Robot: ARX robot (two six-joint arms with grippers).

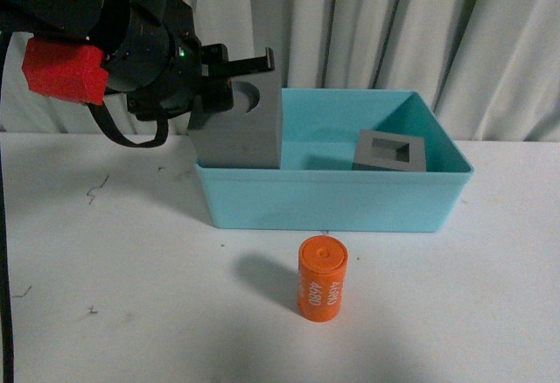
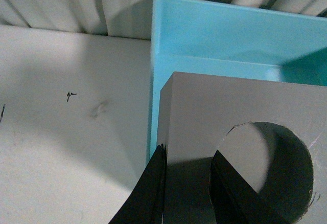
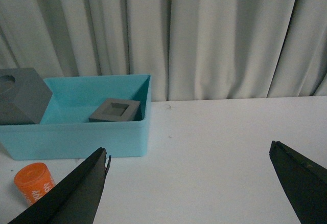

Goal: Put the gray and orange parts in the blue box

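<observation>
Left jaws clamped on cube [image 1: 238, 138], seemingly over box [image 1: 332, 199], 9 o'clock end; to be lowered inside before release. Right jaws spread wide, empty.

Cylinder [image 1: 322, 278] before box [image 1: 332, 201] — cube [image 1: 390, 151] inside

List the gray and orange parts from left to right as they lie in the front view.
gray cube with the round recess → orange cylinder → gray cube with the rectangular recess. The blue box spans all three, so it has no place in the order.
</observation>
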